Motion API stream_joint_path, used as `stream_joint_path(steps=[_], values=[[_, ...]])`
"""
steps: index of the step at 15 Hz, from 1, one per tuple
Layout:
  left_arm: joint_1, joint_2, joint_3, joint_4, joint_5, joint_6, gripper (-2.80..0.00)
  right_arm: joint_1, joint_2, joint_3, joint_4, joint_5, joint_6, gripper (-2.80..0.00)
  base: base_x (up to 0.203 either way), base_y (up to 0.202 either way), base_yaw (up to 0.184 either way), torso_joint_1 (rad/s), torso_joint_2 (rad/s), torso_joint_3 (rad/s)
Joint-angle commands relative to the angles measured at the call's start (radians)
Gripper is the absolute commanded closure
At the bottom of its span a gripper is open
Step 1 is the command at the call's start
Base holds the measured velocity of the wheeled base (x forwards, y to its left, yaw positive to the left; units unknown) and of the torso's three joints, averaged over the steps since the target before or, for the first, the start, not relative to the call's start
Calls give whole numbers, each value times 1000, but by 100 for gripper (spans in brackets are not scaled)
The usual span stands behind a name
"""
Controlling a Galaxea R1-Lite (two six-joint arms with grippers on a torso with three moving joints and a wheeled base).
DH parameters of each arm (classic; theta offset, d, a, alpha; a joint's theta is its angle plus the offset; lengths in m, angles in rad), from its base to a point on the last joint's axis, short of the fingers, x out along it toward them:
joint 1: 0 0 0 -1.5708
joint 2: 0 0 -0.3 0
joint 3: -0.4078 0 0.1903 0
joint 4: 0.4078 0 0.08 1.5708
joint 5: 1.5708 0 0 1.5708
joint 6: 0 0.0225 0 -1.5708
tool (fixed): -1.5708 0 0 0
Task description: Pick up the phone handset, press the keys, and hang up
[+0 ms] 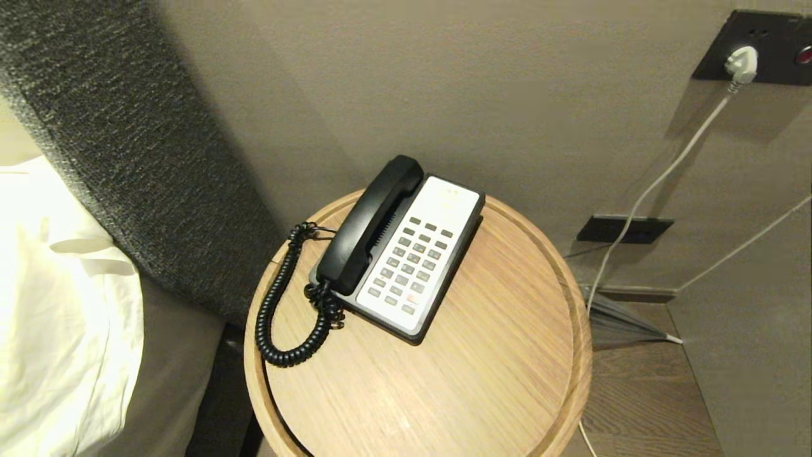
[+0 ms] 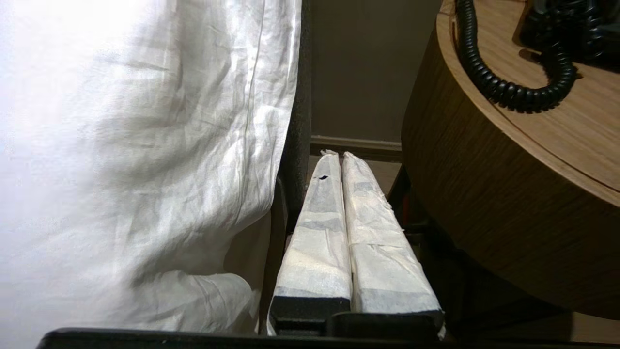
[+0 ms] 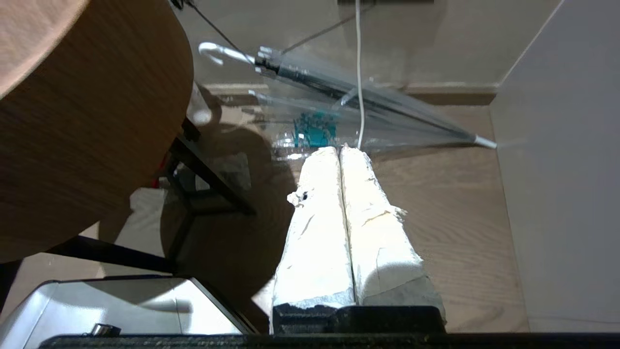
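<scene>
Phone handset (image 1: 371,223): cradled on phone base (image 1: 419,257), round wooden table (image 1: 495,355); coiled cord (image 1: 279,304) partly cut off in left wrist view. Left gripper (image 2: 339,157): closed, empty, low beside table, outside head view. Right gripper (image 3: 341,150): closed, empty, above floor near umbrella (image 3: 348,97).

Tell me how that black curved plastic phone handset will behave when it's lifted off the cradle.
The black curved plastic phone handset looks rigid, so it should lift without bending. Its smooth matte shell may slip. The black coiled cord will probably stretch and tug it back toward the black-and-white phone base.
</scene>
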State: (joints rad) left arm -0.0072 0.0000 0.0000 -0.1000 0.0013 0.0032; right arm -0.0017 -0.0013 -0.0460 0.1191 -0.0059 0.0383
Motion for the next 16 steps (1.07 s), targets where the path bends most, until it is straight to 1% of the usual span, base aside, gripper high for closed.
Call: stream_joint_path(steps=[1, 16], values=[[0, 0, 40, -1, 0, 0, 0, 0, 0, 0, 1, 0, 0, 0, 0, 0, 0, 0, 3, 197], [0, 0, 40, -2, 0, 0, 0, 0, 0, 0, 1, 0, 0, 0, 0, 0, 0, 2, 2, 201]])
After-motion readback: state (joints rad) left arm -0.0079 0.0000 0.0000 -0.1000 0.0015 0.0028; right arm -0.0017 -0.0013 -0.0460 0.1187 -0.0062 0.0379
